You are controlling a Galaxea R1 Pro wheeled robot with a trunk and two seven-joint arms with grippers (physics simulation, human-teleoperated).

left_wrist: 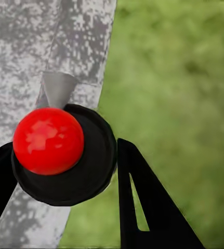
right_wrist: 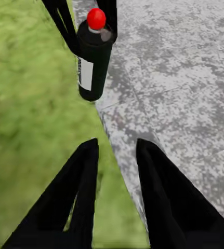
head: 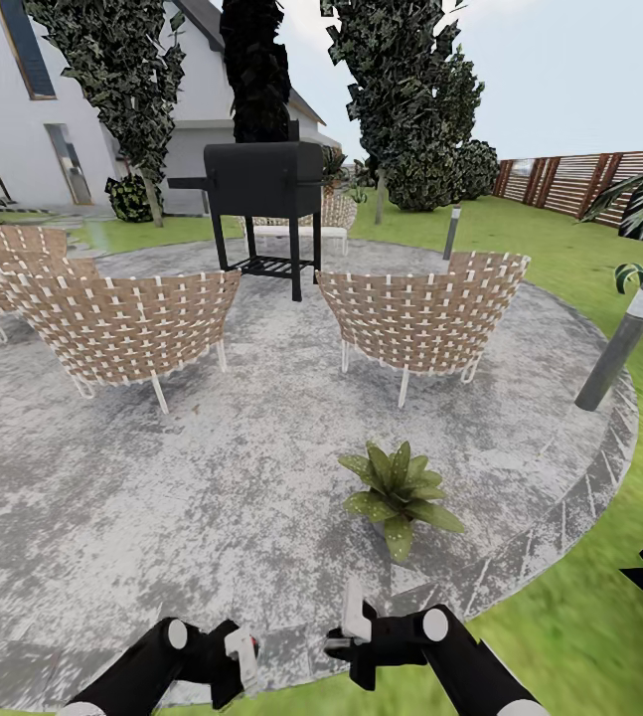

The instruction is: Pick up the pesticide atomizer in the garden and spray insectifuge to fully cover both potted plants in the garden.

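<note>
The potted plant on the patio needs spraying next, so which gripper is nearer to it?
Right. The right gripper sits just short of the potted plant, almost in line with it. The left gripper, shut on the spray bottle, is off to the left, farther back.

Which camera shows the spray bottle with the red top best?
The right wrist view: the whole pesticide atomizer shows there, black body, white label, red top. The left wrist view looks straight down on its red top, very close. The head view catches just a bit in the left gripper.

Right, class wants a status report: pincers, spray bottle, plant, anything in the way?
Left pincer shut on spray bottle. Right pincer open, empty. Potted plant ahead on patio. Nothing between.
</note>
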